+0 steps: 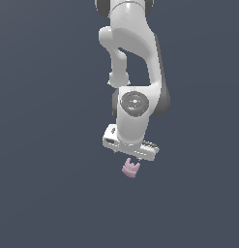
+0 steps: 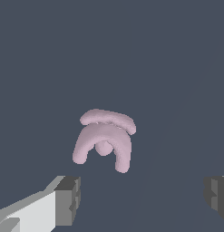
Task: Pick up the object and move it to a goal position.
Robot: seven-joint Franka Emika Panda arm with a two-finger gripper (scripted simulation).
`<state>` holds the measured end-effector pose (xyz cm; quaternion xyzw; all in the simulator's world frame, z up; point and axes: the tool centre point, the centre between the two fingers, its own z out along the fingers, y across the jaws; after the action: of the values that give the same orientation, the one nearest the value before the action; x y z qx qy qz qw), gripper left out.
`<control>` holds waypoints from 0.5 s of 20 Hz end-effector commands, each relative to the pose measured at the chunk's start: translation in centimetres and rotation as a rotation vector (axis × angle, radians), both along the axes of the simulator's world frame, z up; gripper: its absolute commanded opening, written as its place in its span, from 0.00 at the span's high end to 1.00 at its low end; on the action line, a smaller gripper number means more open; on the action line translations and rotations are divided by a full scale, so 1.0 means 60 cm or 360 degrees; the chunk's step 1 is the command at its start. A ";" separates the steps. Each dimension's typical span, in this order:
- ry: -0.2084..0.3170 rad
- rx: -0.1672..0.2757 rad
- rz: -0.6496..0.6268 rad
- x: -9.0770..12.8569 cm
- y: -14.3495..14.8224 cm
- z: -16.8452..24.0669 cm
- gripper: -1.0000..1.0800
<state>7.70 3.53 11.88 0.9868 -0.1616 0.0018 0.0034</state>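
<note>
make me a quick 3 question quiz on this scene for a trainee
1. True or false: the claw is shut on the pink object.
2. In the wrist view, how does the pink object sit relative to the two finger pads?
A. pinched between them
B. beyond them, untouched
C. stuck to one pad
3. Fill in: in the exterior view the pink object shows just ____ the claw.

Key: 1 false; 2 B; 3 below
</note>
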 end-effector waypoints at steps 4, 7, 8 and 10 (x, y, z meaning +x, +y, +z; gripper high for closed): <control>0.0001 0.0007 -0.0172 0.027 0.016 -0.025 0.04; 0.0002 0.0009 -0.0237 0.036 0.022 -0.035 0.04; 0.0002 0.0010 -0.0254 0.038 0.024 -0.038 0.04; 0.0002 0.0011 -0.0282 0.042 0.027 -0.043 0.04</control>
<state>10.01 5.00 9.53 0.9707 -0.2405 0.0001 0.0006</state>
